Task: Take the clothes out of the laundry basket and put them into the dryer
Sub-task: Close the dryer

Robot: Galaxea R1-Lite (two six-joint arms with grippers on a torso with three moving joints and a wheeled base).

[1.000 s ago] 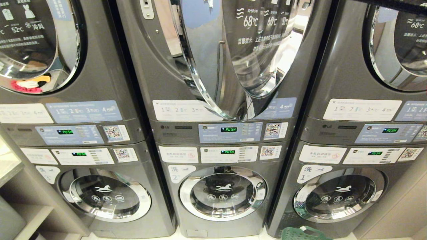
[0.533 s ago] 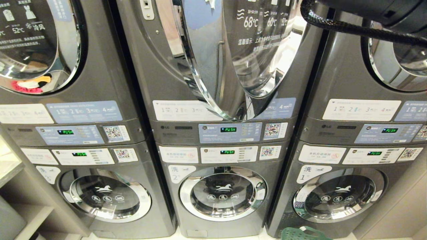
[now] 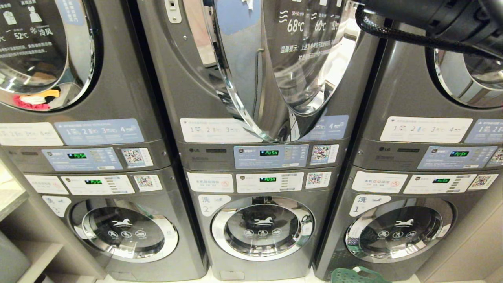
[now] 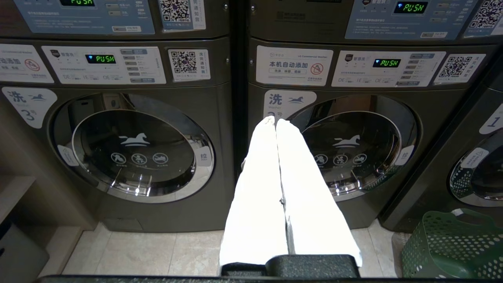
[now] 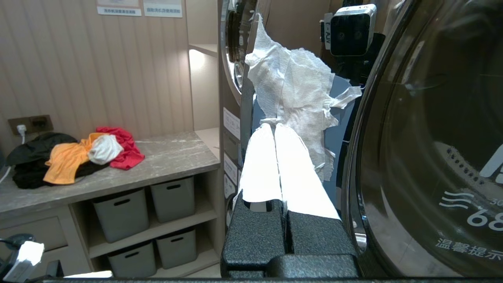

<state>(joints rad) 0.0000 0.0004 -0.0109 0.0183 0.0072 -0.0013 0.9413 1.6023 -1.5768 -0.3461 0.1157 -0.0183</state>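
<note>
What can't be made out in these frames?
- Laundry basket contents: in the left wrist view the frame corner cuts it off; in the head view only the rim shows at the bottom edge.
- Dryer interior: in the head view the open door blocks it.
- Right gripper, shut: in the right wrist view the white sheet may be pinched or just behind it.

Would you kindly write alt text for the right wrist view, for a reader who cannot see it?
The right claw, shut, points at a torn white tissue-like sheet stuck to the edge of the open dryer door. To one side, a grey countertop bears a heap of black, orange, white and red clothes, with grey bins on shelves beneath.
</note>
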